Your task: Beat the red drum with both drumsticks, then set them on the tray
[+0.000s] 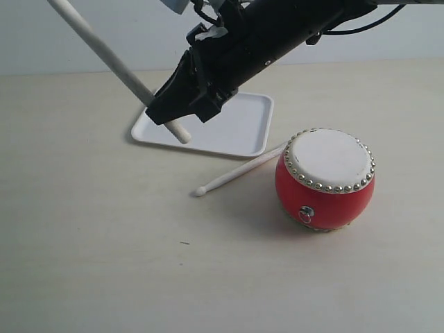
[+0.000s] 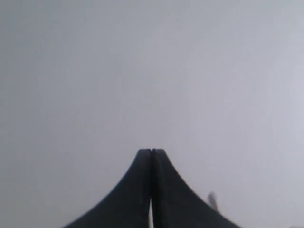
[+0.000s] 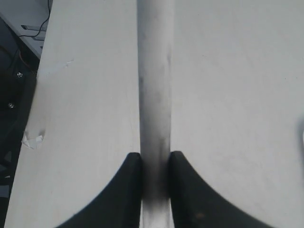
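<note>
cream matte tabletop point(image 1: 104, 270) fills most of exterior view. tiny dark speck point(image 1: 184, 243) on it, toward near side. pale blue-grey wall point(image 1: 41, 41) behind table. right wrist view: small white scuffs point(image 3: 34, 139) at table edge; past edge, dark area with thin black cable point(image 3: 47, 14), grey surface point(image 3: 16, 16), two small screws point(image 3: 19, 74). left wrist view: plain grey backdrop point(image 2: 142, 71), blurred dark mark point(image 2: 212, 200), unidentifiable.
</note>
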Robot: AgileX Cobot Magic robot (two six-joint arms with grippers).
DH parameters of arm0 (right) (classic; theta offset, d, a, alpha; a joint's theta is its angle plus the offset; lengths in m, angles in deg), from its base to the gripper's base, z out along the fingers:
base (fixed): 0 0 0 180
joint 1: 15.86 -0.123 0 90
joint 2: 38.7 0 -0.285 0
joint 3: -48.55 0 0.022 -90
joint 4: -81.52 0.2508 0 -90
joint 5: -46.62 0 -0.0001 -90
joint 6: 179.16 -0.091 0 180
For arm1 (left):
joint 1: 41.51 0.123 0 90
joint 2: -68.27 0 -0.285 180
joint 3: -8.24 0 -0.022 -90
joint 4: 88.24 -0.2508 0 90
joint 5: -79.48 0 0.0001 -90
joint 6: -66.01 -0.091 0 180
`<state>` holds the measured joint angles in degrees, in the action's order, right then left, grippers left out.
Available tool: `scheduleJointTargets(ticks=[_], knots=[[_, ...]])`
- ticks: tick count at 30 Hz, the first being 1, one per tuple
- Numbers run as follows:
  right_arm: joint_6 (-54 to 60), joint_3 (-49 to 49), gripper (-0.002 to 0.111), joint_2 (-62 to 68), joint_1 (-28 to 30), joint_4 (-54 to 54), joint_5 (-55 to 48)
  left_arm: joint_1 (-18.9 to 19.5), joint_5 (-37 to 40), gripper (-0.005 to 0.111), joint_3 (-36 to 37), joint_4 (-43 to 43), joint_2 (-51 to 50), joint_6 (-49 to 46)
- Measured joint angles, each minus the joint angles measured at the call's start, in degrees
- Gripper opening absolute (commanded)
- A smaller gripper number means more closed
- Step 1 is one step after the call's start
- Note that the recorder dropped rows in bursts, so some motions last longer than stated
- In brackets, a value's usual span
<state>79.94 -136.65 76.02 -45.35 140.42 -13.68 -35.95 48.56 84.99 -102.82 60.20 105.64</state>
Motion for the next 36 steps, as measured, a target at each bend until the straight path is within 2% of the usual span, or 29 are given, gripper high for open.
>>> scheduleJointTargets(ticks=[2, 6, 9, 11, 14, 17, 19, 22, 29, 32, 36], knots=[[0.0, 0.0, 0.000, 0.0, 0.0, 0.0, 0.0, 0.0, -3.0, 0.000, -4.3, 3.7, -2.3, -1.5], [0.2, 0.0, 0.000, 0.0, 0.0, 0.7, 0.1, 0.0, -0.9, 0.000, -18.9, 5.0, -13.8, -4.5], [0.1, 0.0, 0.000, 0.3, 0.0, 3.3, 0.1, 0.0, 2.6, 0.000, -27.4, -4.4, -25.3, 3.9], [0.1, 0.0, 0.000, 1.2, 0.0, 5.4, 0.1, 0.0, 3.2, 0.000, -30.3, -15.6, -33.6, 14.1], [0.6, 0.0, 0.000, 3.2, 0.0, 8.2, 0.3, 0.1, -1.6, 0.000, -31.5, -33.2, -44.7, 26.4], [0.9, 0.0, 0.000, 5.2, 0.0, 11.9, 0.4, 0.1, -12.9, 0.000, -31.5, -44.0, -55.7, 31.9], [0.9, 0.0, 0.000, 6.6, 0.0, 14.1, 0.5, 0.1, -20.2, 0.003, -31.5, -47.5, -62.9, 33.2], [1.0, 0.1, 0.000, 7.8, 0.0, 15.2, 1.2, 0.1, -27.4, 0.014, -31.5, -49.8, -71.0, 33.5], [1.0, 0.1, 0.000, 8.0, 0.0, 17.6, 1.8, 0.1, -32.4, 0.056, -31.5, -51.0, -83.7, 23.7], [1.0, 0.1, 0.000, 8.0, 0.0, 17.7, 1.9, -0.1, -36.5, 0.064, -31.5, -51.0, -86.5, 18.3], [1.0, 0.1, 0.000, 8.0, 0.0, 18.0, 2.5, -0.9, -37.9, 0.065, -31.6, -49.3, -88.3, 15.9]])
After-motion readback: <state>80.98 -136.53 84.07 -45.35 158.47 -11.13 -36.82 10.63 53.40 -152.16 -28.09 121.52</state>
